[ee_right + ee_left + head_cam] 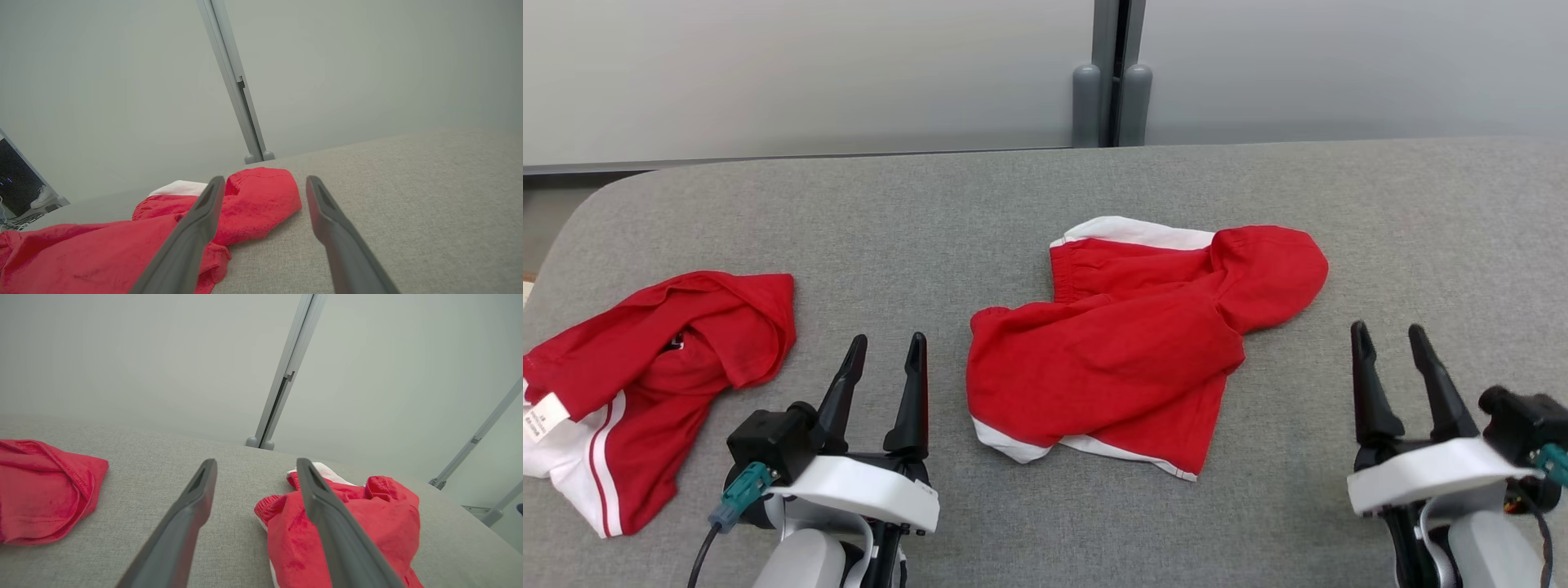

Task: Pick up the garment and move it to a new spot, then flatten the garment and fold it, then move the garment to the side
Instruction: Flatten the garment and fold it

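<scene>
Left red garment (698, 347) carries a white label (543, 418); its print unreadable.

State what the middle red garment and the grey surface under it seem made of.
Red garment: soft matte knit, likely cotton jersey; it creases limply, with white trim. Grey surface: matte woven fabric, upholstery-like; a fine flecked weave shows.

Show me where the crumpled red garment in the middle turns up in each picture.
Head view: middle garment, centre of the picture.
Left wrist view: middle garment, lower right.
Right wrist view: middle garment, lower left to centre.
Shared landmark: the grey post rising behind it.
</scene>
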